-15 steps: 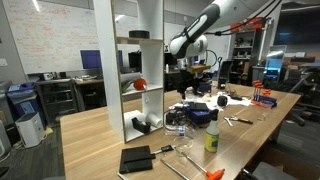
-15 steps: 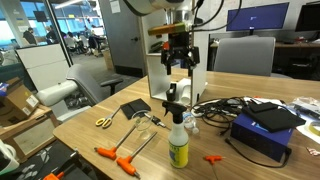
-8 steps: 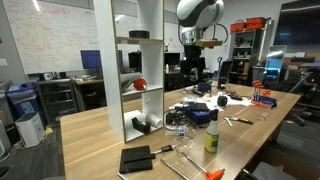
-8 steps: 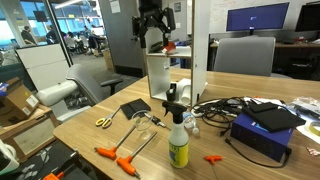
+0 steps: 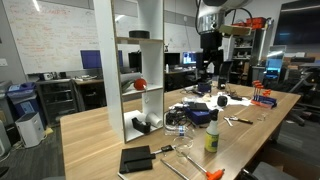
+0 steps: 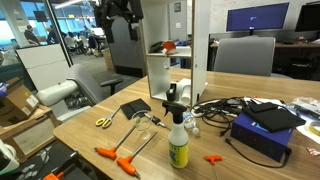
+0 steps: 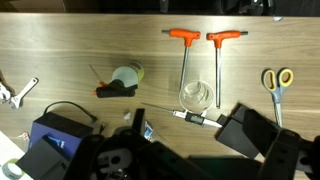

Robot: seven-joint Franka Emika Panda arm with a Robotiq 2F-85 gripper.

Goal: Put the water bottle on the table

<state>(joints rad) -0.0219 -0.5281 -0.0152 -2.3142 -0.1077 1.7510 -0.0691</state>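
A white open shelf unit stands upright on the long, light tan wooden bench.

In both exterior views the arm's dark claw hangs high above the bench and well apart from the shelf unit. In one of them it is partly cut off by the top edge. Its jaws are wide open and holding nothing.

I cannot say for sure which item is the water bottle. The one bottle clearly seen is a yellow-green plastic spray bottle with a black trigger head. It stands upright on the bench in front of the shelf unit, apart from the claw.

Also on the bench in front of the shelf unit:
- a flat black rectangular pad
- yellow-handled scissors
- two orange T-handled metal tools, lying side by side in the wrist view
- a clear glass cup, between the spray bottle and the pad
- a dark blue box among black cables

A small orange object sits on the shelf unit's middle level.
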